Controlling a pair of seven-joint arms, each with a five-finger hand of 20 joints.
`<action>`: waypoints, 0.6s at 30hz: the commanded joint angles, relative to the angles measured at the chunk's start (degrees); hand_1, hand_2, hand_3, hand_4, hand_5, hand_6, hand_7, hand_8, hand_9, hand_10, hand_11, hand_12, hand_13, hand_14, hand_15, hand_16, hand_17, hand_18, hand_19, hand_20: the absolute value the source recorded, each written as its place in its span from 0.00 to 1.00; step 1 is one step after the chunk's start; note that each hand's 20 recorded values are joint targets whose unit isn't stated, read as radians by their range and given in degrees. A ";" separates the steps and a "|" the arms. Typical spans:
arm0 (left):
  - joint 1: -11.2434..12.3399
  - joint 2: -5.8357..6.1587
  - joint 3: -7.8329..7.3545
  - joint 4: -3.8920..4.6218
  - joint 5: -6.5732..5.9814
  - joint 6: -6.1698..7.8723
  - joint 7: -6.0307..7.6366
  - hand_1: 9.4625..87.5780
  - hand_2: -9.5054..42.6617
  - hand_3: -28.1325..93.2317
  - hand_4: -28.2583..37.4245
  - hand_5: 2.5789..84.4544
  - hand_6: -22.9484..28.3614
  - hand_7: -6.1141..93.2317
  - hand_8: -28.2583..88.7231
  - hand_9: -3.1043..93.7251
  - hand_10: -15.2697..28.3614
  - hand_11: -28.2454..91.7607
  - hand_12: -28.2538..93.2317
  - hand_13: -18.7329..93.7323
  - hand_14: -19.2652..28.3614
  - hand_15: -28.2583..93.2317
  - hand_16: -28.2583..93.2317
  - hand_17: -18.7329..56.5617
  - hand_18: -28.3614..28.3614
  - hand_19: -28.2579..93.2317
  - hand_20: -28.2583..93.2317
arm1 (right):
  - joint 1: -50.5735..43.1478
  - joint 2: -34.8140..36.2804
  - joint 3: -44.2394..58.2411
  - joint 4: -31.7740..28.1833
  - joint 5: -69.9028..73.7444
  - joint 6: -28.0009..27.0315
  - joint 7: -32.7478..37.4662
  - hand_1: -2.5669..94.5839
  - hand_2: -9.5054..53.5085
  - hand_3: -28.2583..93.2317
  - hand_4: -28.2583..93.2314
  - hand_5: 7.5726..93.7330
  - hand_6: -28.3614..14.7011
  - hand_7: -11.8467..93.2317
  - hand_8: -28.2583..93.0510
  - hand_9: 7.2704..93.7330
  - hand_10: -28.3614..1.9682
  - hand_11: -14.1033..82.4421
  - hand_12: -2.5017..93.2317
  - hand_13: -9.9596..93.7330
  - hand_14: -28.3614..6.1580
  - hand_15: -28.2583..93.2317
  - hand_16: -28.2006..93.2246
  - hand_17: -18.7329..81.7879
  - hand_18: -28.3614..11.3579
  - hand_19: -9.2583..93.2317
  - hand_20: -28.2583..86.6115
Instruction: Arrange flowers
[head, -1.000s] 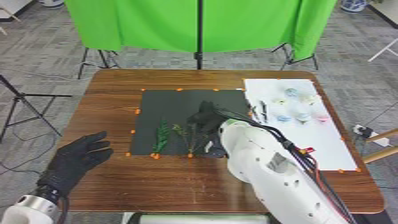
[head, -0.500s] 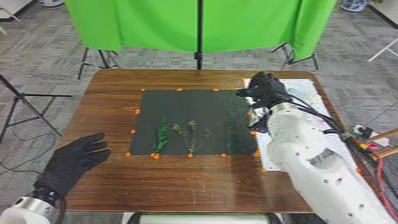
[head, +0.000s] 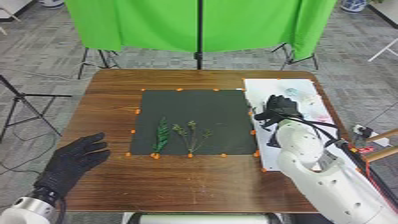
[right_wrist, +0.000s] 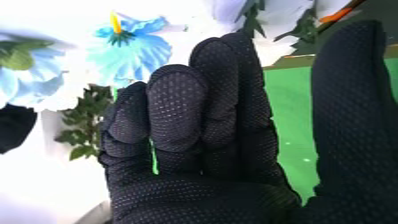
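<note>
In the head view my right hand (head: 281, 107) is over the white sheet, hiding most of the flowers there. My right hand (right_wrist: 209, 125) is slightly open in the right wrist view, fingers curled and thumb apart, with nothing held. Close to its fingers are a light blue flower (right_wrist: 131, 47), another pale blue flower (right_wrist: 35, 75) and green leaves (right_wrist: 87, 120). On the black mat lie a long green leafy sprig (head: 162, 136) and, beside it, a thin branching stem (head: 191, 136). My left hand (head: 78, 155) is open over the table's left side.
The black mat (head: 197, 107) is held by orange tabs on the brown table (head: 169, 185). The white sheet (head: 266, 87) lies right of the mat. A green cloth (head: 151, 30) hangs beyond the table's far edge.
My right hand has moved from the mat to the far part of the white sheet, then back nearer along it. The left hand and the sprigs on the mat have stayed in place.
</note>
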 joint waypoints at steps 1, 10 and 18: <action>0.48 -0.48 0.02 0.23 0.15 -0.43 -0.79 0.21 0.30 0.86 0.01 0.40 0.57 0.38 0.11 0.36 0.70 0.57 0.34 0.40 0.78 0.69 0.17 0.17 0.91 0.74 0.26 | 2.05 0.36 -2.35 1.58 -0.71 -2.09 0.40 0.49 0.00 0.67 0.00 0.65 0.62 0.49 0.07 0.75 0.56 0.69 0.34 0.75 0.58 0.84 0.48 0.54 0.23 0.98 0.56; 0.60 -0.60 0.07 0.11 0.23 -0.31 -0.63 0.21 0.30 0.86 0.01 0.40 0.57 0.38 0.11 0.36 0.71 0.57 0.34 0.40 0.78 0.69 0.17 0.17 0.91 0.74 0.26 | 3.11 -1.25 -6.60 5.15 -0.71 -9.61 -0.42 0.51 0.00 0.67 0.00 0.67 0.63 0.48 0.07 0.77 0.58 0.67 0.34 0.76 0.61 0.82 0.48 0.54 0.23 0.98 0.56; 0.86 -0.87 -0.17 0.10 0.28 -0.24 -0.79 0.21 0.30 0.86 0.01 0.40 0.57 0.38 0.11 0.36 0.71 0.57 0.34 0.40 0.78 0.69 0.17 0.17 0.91 0.74 0.26 | 0.18 -1.11 -4.02 6.76 2.27 -7.56 -6.16 0.58 0.00 0.85 0.00 0.78 0.65 0.45 0.18 0.93 0.77 0.49 0.44 0.89 0.74 0.75 0.49 0.60 0.24 0.97 0.56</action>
